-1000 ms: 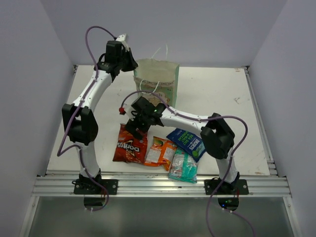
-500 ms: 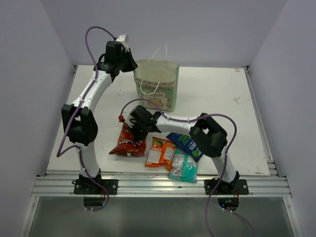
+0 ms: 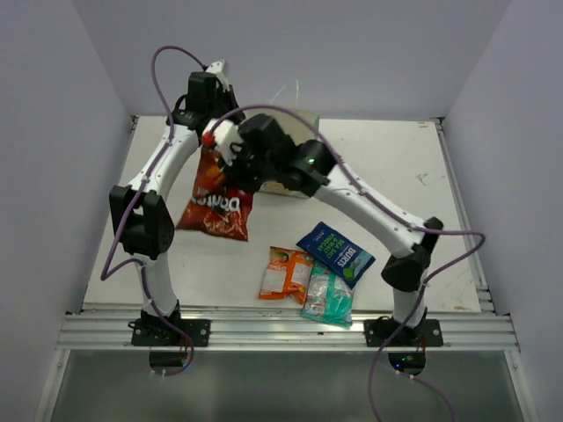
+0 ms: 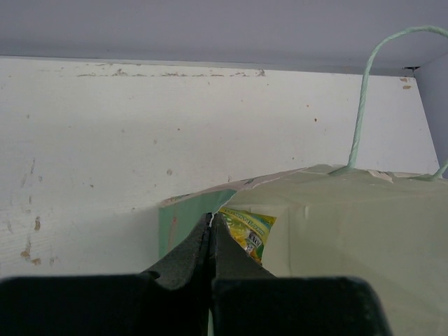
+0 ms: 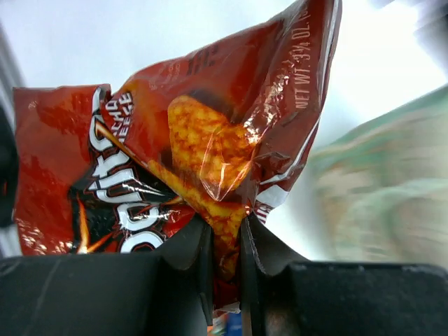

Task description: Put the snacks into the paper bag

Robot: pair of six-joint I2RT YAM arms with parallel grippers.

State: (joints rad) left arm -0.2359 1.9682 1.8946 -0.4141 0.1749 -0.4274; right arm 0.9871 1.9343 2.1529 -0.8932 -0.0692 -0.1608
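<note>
Red Doritos bag [image 5: 175,161] clamped in right jaws; left wrist shows left jaws pinching paper bag [image 4: 350,238].

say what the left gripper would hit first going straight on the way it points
The paper bag: the left gripper seems to pinch its rim; just beyond, inside, lies the green-yellow packet.

right tool [image 3: 215,151] holds red doritos bag [image 3: 214,207] aloft; orange-white packet [image 3: 286,272], dark blue packet [image 3: 335,253], teal-white packet [image 3: 326,296] lie on the table [image 3: 396,167].

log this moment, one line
right gripper shut on red Doritos bag, aloft | left gripper shut on paper bag rim | green-yellow packet inside
</note>
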